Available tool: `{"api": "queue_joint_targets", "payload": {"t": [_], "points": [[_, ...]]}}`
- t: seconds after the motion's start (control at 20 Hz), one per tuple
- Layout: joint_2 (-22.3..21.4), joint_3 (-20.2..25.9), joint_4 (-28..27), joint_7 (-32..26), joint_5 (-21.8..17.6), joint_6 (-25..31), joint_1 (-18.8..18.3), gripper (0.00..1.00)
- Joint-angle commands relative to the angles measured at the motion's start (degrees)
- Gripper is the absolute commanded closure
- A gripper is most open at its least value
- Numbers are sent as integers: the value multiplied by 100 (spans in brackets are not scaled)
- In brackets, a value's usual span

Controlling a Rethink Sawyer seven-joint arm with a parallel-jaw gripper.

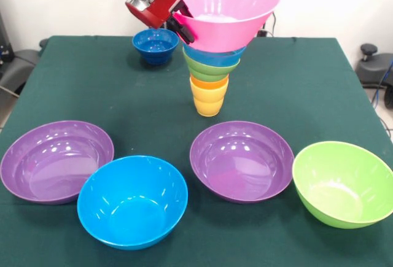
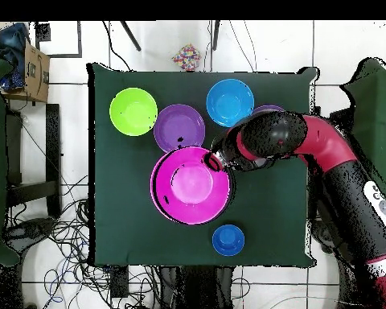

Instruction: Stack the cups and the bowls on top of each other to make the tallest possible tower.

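The tower stands at the table's middle in the front view: a yellow-orange cup at the bottom, an orange cup, a small green bowl and a light blue bowl. A large pink bowl sits upright on top, slightly tilted. My gripper is shut on the pink bowl's rim, on the left in the front view. In the overhead view the pink bowl hides the tower below it, and my gripper is at its rim.
A small dark blue bowl stands apart on the green table. Two large purple bowls, a large blue bowl and a large green bowl sit along the near edge.
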Motion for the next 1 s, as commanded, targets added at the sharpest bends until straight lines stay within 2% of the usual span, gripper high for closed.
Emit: {"api": "queue_joint_targets", "payload": {"t": [0.05, 1.0], "points": [[-66, -193, 334, -220, -203, -348, 12, 100], [-34, -238, 497, -194, -223, -647, -1, 100]]}}
